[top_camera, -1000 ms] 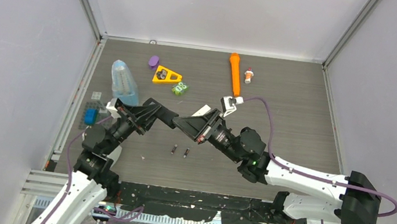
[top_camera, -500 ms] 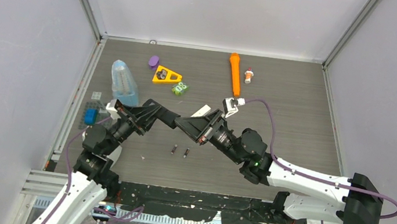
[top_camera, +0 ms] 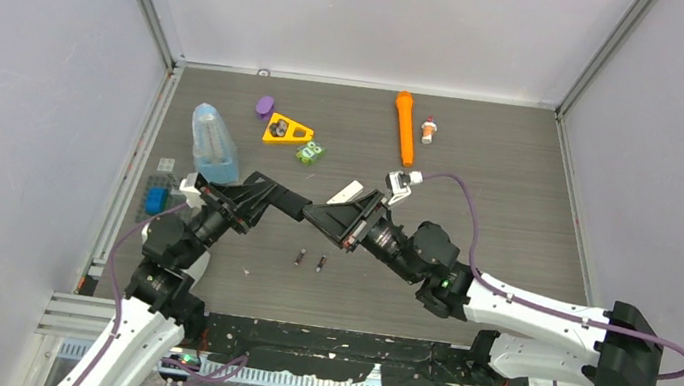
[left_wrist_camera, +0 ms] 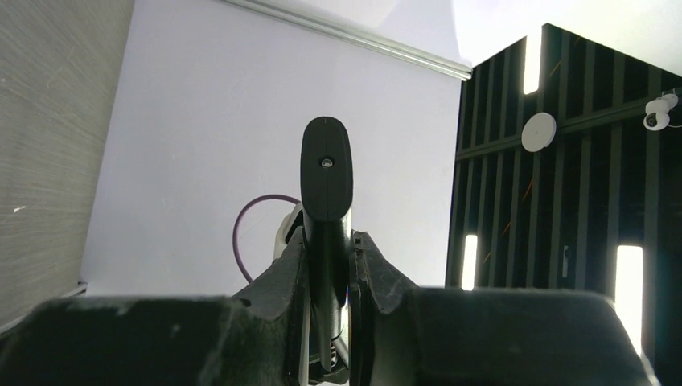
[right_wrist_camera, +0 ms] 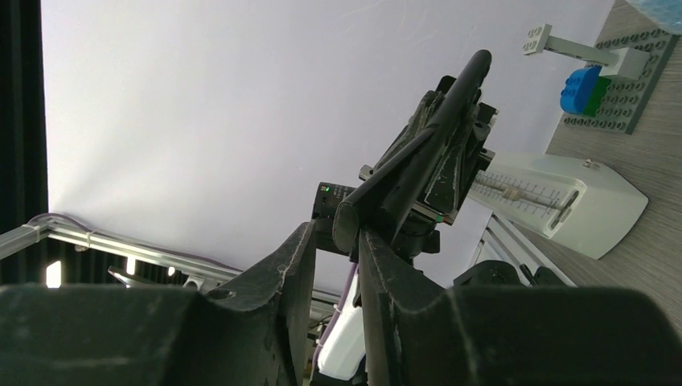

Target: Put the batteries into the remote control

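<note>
The remote control [left_wrist_camera: 326, 177] shows as a slim dark bar seen edge-on, with my left gripper [left_wrist_camera: 328, 237] shut on its lower part. In the right wrist view the remote control [right_wrist_camera: 418, 161] runs down from the left gripper [right_wrist_camera: 454, 141] to my right gripper [right_wrist_camera: 336, 233]. Its rounded end lies against one right finger, with a gap to the other. From above, the left gripper [top_camera: 282, 201] and right gripper [top_camera: 315, 215] meet tip to tip over the table's middle. Two batteries [top_camera: 299, 259] [top_camera: 321, 264] lie on the table just in front of them.
A small white flat piece [top_camera: 346, 192] lies behind the right gripper. At the back are an orange stick [top_camera: 405, 126], a small figure [top_camera: 429, 130], a purple piece [top_camera: 264, 105], a yellow triangle [top_camera: 287, 130] and a green block [top_camera: 309, 153]. At left stand a clear blue bottle [top_camera: 212, 142] and a grey studded plate [top_camera: 160, 190].
My right gripper's jaws have opened off the end of the remote control. The right arm has shifted slightly to the right. The left arm keeps its hold and has not moved.
</note>
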Tool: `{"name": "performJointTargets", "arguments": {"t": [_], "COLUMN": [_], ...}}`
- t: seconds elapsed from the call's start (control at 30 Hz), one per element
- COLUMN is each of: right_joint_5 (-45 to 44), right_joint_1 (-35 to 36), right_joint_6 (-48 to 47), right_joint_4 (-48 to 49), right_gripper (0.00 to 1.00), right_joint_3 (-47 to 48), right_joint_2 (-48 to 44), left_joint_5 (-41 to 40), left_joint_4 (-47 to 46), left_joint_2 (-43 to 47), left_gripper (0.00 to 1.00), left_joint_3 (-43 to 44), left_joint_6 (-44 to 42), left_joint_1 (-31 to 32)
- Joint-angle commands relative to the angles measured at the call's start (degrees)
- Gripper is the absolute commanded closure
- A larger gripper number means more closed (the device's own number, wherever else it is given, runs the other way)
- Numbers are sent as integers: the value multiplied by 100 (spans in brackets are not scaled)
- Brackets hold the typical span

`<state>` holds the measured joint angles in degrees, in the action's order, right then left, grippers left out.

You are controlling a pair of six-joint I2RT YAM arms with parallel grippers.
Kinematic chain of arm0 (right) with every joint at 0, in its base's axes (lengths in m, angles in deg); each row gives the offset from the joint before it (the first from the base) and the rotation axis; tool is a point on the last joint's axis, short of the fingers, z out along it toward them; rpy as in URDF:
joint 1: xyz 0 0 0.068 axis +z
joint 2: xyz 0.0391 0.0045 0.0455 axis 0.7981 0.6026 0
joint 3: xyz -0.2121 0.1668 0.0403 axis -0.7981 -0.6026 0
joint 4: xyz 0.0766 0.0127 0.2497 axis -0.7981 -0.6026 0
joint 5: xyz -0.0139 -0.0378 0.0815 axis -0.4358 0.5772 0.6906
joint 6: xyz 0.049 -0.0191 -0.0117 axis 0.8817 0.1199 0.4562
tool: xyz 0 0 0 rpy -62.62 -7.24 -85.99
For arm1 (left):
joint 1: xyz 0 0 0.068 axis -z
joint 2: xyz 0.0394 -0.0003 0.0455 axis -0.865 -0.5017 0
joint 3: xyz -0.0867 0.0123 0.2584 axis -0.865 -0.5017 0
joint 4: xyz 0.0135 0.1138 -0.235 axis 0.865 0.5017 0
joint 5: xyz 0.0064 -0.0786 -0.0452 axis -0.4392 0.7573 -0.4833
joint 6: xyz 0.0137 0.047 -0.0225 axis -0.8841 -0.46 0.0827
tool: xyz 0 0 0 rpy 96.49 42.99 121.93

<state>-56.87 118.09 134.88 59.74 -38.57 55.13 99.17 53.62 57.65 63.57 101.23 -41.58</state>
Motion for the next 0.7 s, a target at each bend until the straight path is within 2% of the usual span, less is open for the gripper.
{"name": "performJointTargets", "arguments": {"t": [0.0, 0.23, 0.4, 0.53, 0.67], "right_joint_5": [-131, -133, -112, -146, -154], "right_joint_1": [-20, -15, -43, -49, -46], "right_joint_6": [-72, -40, 76, 82, 9], "right_joint_4": [-145, -285, -871, -1642, -2699], "right_gripper": [68, 66, 61, 48, 30], "right_joint_3": [-10, -97, -56, 104, 461], "right_joint_2": [-219, -403, -669, -806, -728], "left_joint_5": [-307, -327, -353, -388, -380], "left_joint_4": [6, 7, 39, 122, 282], "left_joint_2": [65, -22, -15, 3, 3], "left_gripper": [100, 100, 100, 100, 100], "left_joint_3": [236, 250, 247, 279, 394], "left_joint_6": [-194, -366, -449, -565, -912], "left_joint_1": [-20, -18, -20, -20, -20]}}
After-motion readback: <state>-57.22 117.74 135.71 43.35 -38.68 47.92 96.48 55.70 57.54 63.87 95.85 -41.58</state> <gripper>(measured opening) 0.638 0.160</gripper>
